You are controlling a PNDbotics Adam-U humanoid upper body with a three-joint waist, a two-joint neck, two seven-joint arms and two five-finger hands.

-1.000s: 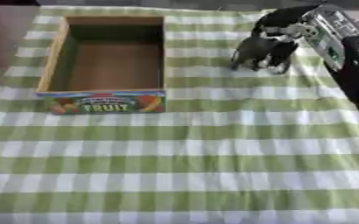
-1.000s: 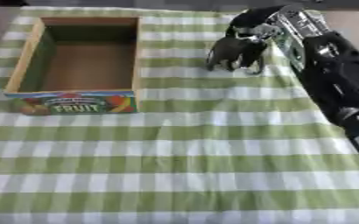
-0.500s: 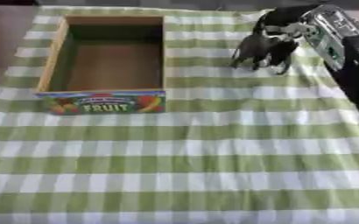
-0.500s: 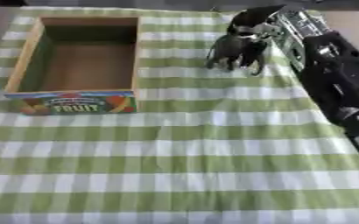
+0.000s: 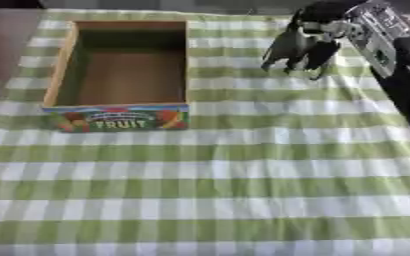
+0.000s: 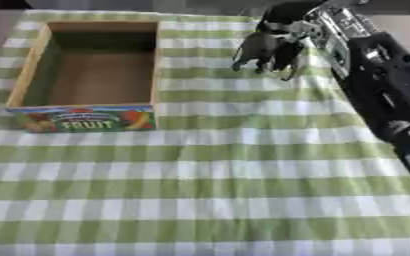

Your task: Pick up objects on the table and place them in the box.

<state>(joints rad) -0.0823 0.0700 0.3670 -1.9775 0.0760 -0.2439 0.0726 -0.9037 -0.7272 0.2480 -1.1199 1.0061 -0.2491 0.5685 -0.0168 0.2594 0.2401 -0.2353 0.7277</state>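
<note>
Reaching in from the upper right, the right arm (image 6: 379, 85) runs diagonally toward the far edge of the worktop (image 5: 208, 170), black with silver joints, forearm stretched along the right side. Right hand (image 6: 289, 19) sits at the far end, fingers curled down over the back of a grey four-legged toy animal (image 6: 265, 50), grasping it from above. Toy is upright, legs pointing down at the green-checked cloth; can't tell whether the feet touch the cloth or hang just above it. It's to the right of the box (image 5: 61, 75), apart from it, level with the box's far half. Box is open-topped, cardboard, "FRUIT" label on the near wall. Left hand doesn't show in either view
</note>
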